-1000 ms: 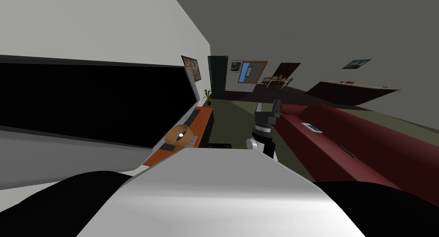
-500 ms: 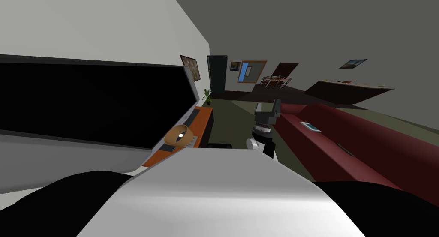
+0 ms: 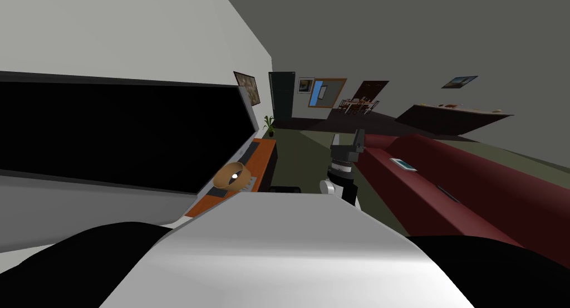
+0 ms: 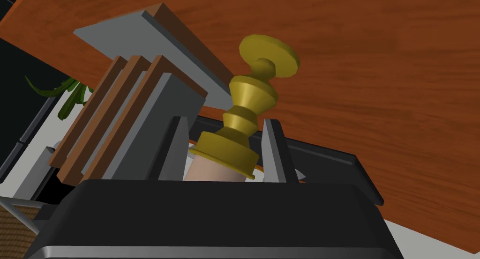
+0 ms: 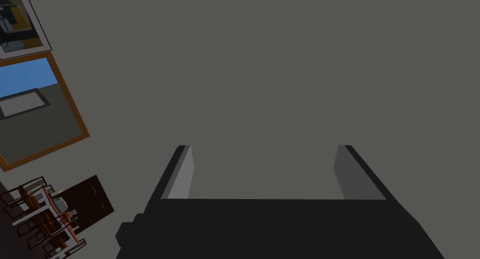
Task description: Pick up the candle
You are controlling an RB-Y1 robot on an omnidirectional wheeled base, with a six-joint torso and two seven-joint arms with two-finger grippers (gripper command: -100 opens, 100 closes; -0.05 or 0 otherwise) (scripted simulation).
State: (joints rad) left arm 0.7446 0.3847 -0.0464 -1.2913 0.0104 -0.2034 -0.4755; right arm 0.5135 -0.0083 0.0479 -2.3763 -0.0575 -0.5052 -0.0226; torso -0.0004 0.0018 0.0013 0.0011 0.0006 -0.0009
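One pale candle [image 4: 213, 171] sits in a gold, ringed, turned candlestick [image 4: 248, 101]. The pair lies between the two thin grey fingers [image 4: 276, 151] of the left gripper [image 4: 226, 122], which are clenched on the candlestick's broad collar. The round foot points at an orange-brown wooden desktop [image 4: 375, 83]; whether it touches the wood I cannot tell. Just beside the candlestick leans a row of brown and grey books [image 4: 136, 106], with green plant leaves [image 4: 65, 94] past them. A lamp with a round tan shade stands on the same desktop. The right gripper [image 3: 348, 138] hangs raised beside a dark red sofa [image 3: 445, 182], its fingers released and wide apart
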